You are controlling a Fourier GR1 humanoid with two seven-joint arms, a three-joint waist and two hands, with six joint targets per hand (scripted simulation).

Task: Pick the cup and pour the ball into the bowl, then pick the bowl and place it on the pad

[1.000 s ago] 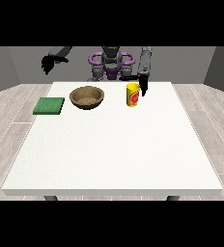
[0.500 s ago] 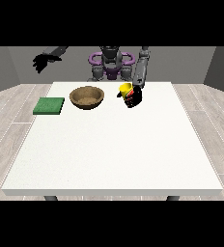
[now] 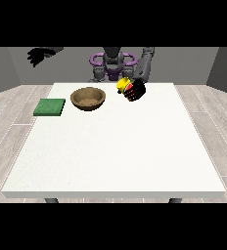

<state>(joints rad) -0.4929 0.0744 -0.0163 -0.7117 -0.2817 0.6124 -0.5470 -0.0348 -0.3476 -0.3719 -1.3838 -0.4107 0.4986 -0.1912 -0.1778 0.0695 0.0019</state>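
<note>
A yellow cup (image 3: 123,85) with a red patch hangs tilted above the table, just right of the brown bowl (image 3: 88,98). The hand at the view's right (image 3: 135,90) is curled round the cup and covers much of it. The bowl rests on the white table (image 3: 115,146) near its far edge. A green square pad (image 3: 50,107) lies flat to the left of the bowl. The hand at the view's left (image 3: 38,54) is raised high beyond the table's far left corner, its fingers hanging loosely spread, holding nothing. No ball shows.
The robot's torso (image 3: 112,63) stands behind the far edge of the table. Wooden floor surrounds the table on every side.
The hand at the view's right has lifted the cup off the table, tilted it and carried it left towards the bowl. The other hand has drifted up and outward.
</note>
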